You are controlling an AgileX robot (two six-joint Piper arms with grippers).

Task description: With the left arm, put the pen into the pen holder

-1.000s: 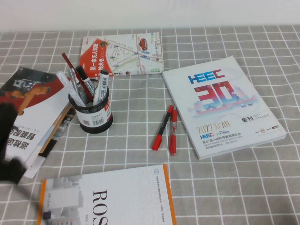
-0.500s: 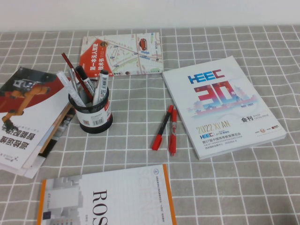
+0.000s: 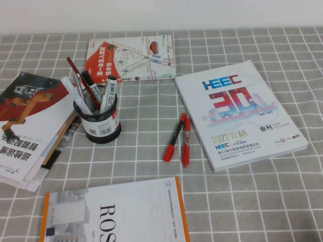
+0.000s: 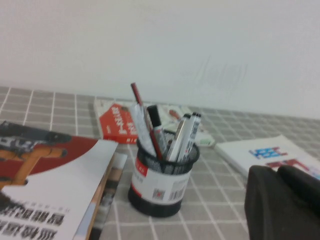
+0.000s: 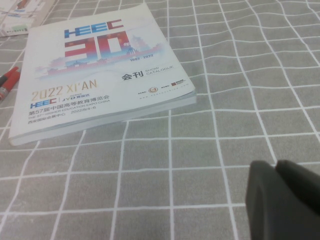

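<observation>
The black mesh pen holder (image 3: 101, 123) with a barcode label stands left of centre on the checked cloth. Several pens lean in it, and among them the white pen (image 3: 71, 91) tilts to the left. The left wrist view shows the pen holder (image 4: 162, 185) and the white pen (image 4: 141, 127) from the side. My left gripper (image 4: 277, 171) is shut and empty, drawn back from the holder on its near left side and out of the high view. My right gripper (image 5: 276, 167) is shut over bare cloth near the white catalogue.
Two red pens (image 3: 177, 138) lie side by side between the holder and the white HEEC catalogue (image 3: 237, 111). A stack of magazines (image 3: 35, 126) sits just left of the holder, a map booklet (image 3: 131, 58) lies behind it, and a white-orange book (image 3: 116, 214) is at the front.
The left arm's dark shape at the left edge of the high view a second ago has withdrawn out of that view. Nothing on the table has moved.
</observation>
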